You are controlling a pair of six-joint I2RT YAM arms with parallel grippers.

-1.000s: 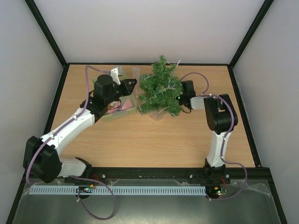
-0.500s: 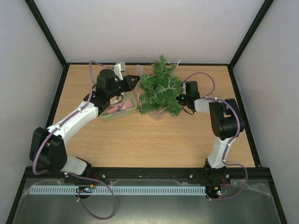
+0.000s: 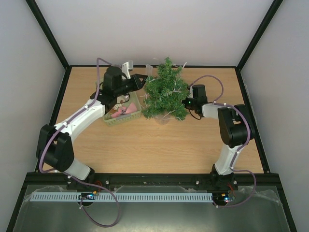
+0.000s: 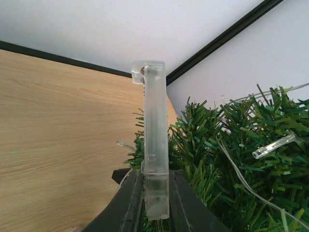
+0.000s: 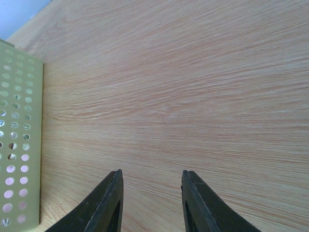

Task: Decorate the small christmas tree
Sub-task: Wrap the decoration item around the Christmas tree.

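Observation:
The small christmas tree (image 3: 164,92) stands at the back middle of the table, with thin light wire draped over its branches (image 4: 227,159) and a clear bulb (image 4: 273,146) poking out. My left gripper (image 3: 141,80) is just left of the tree's top, shut on a clear plastic light-string box (image 4: 155,140) that stands upright between its fingers (image 4: 156,193). My right gripper (image 3: 186,102) sits low against the tree's right side. In the right wrist view it (image 5: 151,176) is open over bare wood, with nothing between its fingers.
A pale green perforated basket (image 3: 123,117) with pink items inside sits left of the tree, under my left arm; its wall (image 5: 19,145) shows at the left of the right wrist view. Black frame rails and white walls enclose the wooden table (image 3: 159,140).
My left arm has swung back and to the right, carrying the clear box closer to the tree's top. The right gripper has shifted slightly to the right beside the tree.

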